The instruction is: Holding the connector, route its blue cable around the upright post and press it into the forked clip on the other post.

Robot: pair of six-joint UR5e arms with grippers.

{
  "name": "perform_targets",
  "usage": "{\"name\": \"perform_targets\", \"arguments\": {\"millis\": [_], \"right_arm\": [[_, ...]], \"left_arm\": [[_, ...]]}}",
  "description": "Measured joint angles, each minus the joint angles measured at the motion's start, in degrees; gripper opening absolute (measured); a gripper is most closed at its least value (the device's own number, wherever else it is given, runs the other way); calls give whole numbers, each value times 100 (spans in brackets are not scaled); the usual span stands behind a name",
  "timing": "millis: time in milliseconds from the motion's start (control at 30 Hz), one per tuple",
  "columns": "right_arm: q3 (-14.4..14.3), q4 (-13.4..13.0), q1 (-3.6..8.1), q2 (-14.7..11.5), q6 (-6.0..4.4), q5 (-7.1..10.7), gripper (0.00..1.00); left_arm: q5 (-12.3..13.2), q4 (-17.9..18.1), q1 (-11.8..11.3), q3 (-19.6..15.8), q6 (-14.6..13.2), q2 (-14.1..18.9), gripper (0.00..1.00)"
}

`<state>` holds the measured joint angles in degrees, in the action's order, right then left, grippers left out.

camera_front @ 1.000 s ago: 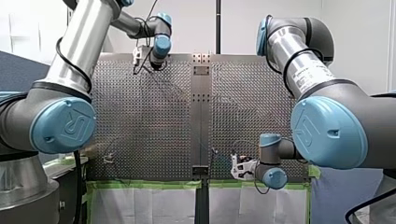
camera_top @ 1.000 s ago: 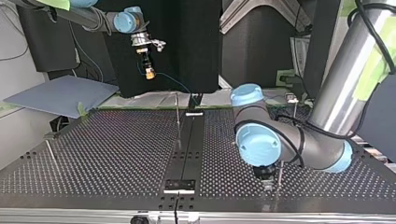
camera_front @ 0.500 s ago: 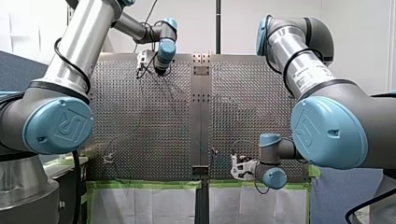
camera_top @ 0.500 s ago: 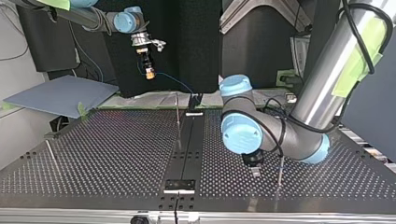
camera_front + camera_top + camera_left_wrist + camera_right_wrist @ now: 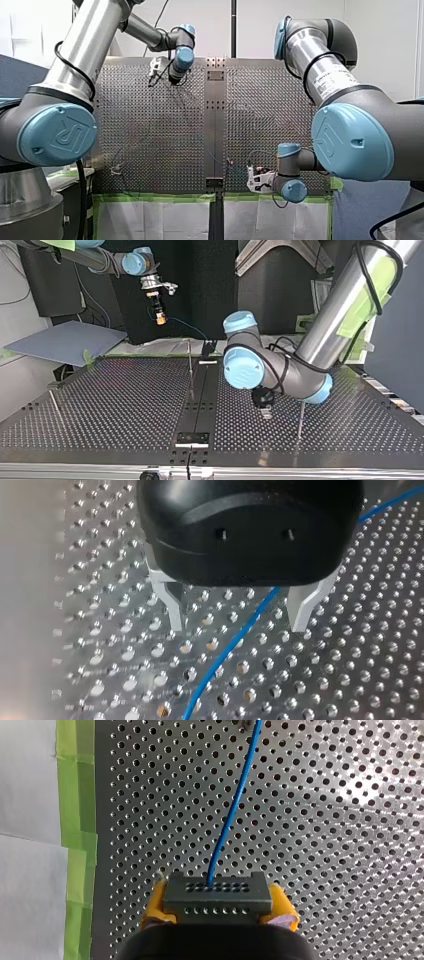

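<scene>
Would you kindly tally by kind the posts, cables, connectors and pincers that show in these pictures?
Upright posts: 3
Blue cable: 1
Connector: 1
Pincers: 2 (my left pincer open, my right pincer shut on the connector)
Total: 7

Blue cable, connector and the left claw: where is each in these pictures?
blue cable (image 5: 229,815): right wrist view, the middle of its run ahead of the connector.
connector (image 5: 217,899): right wrist view, its grey holed face.
left claw (image 5: 238,624): left wrist view, midway between its open metal fingertips.
</scene>
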<state>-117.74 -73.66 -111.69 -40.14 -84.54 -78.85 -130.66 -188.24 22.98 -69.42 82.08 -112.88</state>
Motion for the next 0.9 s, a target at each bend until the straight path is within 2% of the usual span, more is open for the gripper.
{"name": "perform_targets", "arguments": {"millis": [333,467,733,900], "right_arm": [[0,0,2,0,4,0,0],[0,0,2,0,6,0,0],[0,0,0,0,7,0,0],[0,0,0,0,7,0,0]], "left_arm": [[-337,499,220,-381,-475,-11,100],[-469,683,314,-498,-661,-130,100],[-546,1093,483,-664,-1032,-407,100],[-552,1333,513,-793,-1105,-434,100]]}}
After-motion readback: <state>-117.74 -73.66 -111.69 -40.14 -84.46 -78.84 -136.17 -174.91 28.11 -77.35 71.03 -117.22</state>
